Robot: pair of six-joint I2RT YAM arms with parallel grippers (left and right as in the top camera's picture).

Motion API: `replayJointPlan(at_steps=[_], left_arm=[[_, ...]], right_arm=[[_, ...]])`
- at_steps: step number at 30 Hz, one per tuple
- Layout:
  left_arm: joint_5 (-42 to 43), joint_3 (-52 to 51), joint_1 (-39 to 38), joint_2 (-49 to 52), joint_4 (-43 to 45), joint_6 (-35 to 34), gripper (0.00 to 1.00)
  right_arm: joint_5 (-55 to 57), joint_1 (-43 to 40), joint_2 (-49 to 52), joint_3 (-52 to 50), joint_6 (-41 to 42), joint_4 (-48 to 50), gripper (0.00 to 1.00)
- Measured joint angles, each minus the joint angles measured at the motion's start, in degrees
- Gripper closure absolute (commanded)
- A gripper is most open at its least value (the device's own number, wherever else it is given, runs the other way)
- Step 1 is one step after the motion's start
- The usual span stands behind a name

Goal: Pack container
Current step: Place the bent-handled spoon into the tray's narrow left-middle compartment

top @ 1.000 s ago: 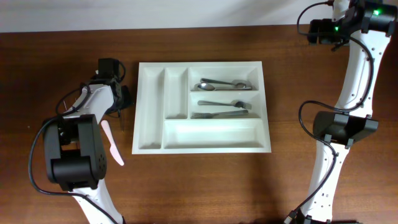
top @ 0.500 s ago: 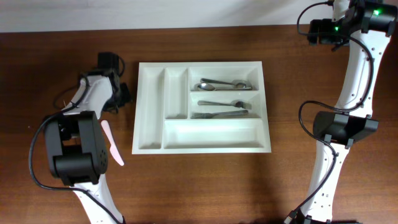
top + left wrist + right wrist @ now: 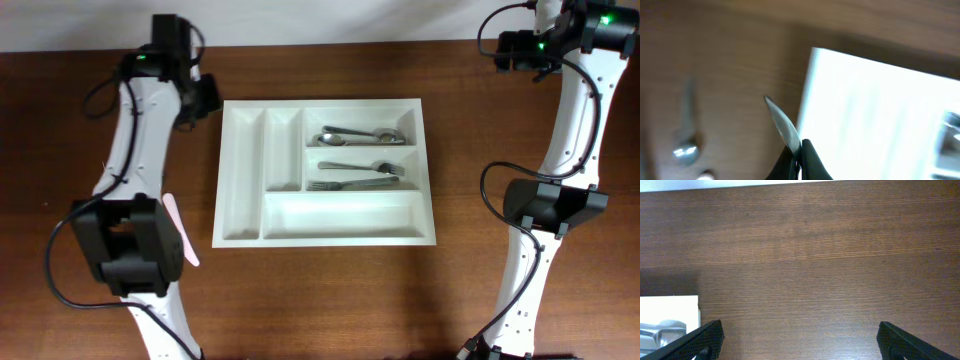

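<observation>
Left arm (image 3: 140, 150) is stretched way out from its base near the front edge of the table (image 3: 330, 300), reaching to the far side. The left gripper (image 3: 197, 98) hangs just off the far left corner of the tray (image 3: 228, 238). On the left wrist cam it's clamped tight on a thin silver knife (image 3: 781, 121), with the pointy tip sticking out ahead of the fingers (image 3: 810, 160) over bare wood, right next to the tray's edge. That view is pretty blurry. There's a spoon-looking thing (image 3: 686, 150) on the table off to the side, but I can't tell for sure.

The white tray sits in the middle of the table. Two spoons (image 3: 357, 135) are in the top right slot. One more spoon (image 3: 355, 166) and a fork (image 3: 355, 184) are in the slot below. A pink stick (image 3: 180, 230) lies on the table just left of the tray, beside the left arm's base.

Right arm (image 3: 570, 110) is stretched out toward the far side on the right with a green light (image 3: 603, 18) lit at the top. The right gripper (image 3: 799, 327) is spread wide, holding nothing, over bare wood past the tray's far right corner.
</observation>
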Motion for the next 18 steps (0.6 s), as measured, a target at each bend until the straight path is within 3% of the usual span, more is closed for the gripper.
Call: replayJointPlan(at_steps=[18], left_arm=[[3.2, 0.2, -12.2, 0.1, 0.1, 1.1, 0.98]], right_arm=[[0.0, 0.0, 0.0, 0.0, 0.0, 0.0, 0.01]])
